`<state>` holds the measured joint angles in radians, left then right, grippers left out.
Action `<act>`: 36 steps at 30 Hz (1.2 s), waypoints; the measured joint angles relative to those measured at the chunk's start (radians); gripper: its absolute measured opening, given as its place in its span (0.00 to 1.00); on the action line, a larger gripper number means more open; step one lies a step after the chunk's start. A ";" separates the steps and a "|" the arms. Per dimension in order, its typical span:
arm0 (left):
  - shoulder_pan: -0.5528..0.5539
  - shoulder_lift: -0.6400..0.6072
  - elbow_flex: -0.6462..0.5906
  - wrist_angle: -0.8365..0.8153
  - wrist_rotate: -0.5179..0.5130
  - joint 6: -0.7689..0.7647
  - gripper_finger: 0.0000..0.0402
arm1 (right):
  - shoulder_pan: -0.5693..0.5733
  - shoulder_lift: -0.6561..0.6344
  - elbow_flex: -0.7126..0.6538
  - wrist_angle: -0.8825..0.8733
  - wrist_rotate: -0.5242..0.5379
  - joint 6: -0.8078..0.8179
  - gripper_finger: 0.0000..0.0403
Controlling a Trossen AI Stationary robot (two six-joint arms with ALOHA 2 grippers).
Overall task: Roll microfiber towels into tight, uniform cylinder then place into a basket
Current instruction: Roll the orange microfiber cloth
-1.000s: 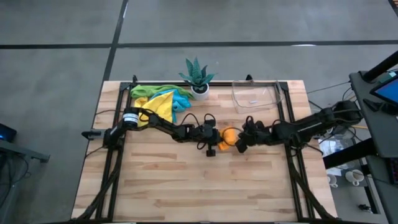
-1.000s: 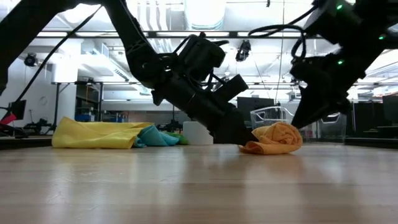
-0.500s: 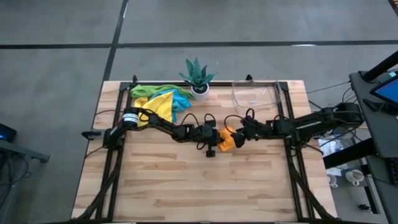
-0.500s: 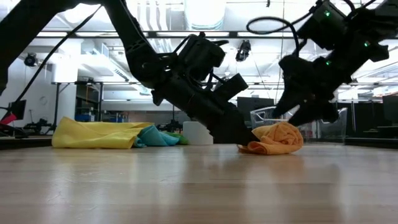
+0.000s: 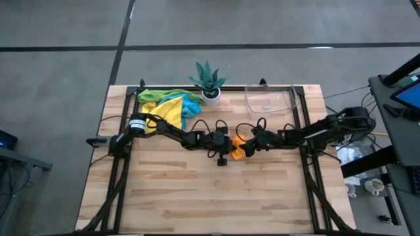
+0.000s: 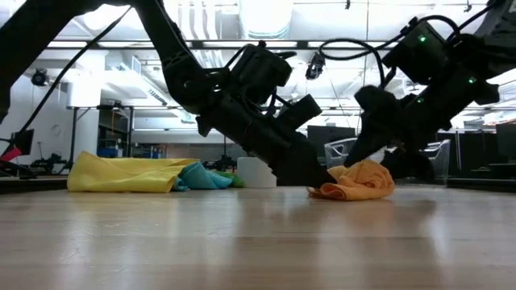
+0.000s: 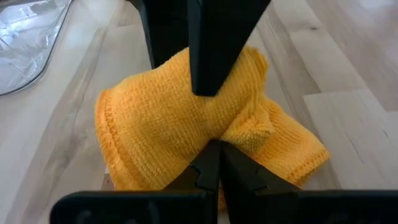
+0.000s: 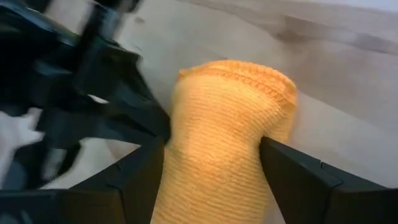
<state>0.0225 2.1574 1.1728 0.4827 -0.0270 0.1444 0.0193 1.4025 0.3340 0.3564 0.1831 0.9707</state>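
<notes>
The wooden surface was seen from above with both arms meeting near its middle. A heap of yellow, green and light blue towels lay at the far left, beside a potted plant. The clear basket stood at the far right edge, well apart from the arms. The orange towel, loosely rolled, lay between the grippers. The left gripper was clenched on one end of it. The right gripper was spread, its fingers placed on either side of the roll.
</notes>
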 joint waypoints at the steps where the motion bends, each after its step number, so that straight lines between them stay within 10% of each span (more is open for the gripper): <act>1: 0.000 0.000 0.000 -0.001 0.000 0.000 0.00 | 0.001 0.007 0.003 0.022 -0.004 -0.002 0.64; 36: 0.000 0.035 0.020 0.026 -0.083 -0.061 0.00 | 0.068 0.048 0.032 0.153 -0.012 -0.024 0.58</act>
<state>0.0223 2.1929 1.1931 0.5083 -0.1105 0.0837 0.0868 1.4505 0.3660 0.5095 0.1713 0.9464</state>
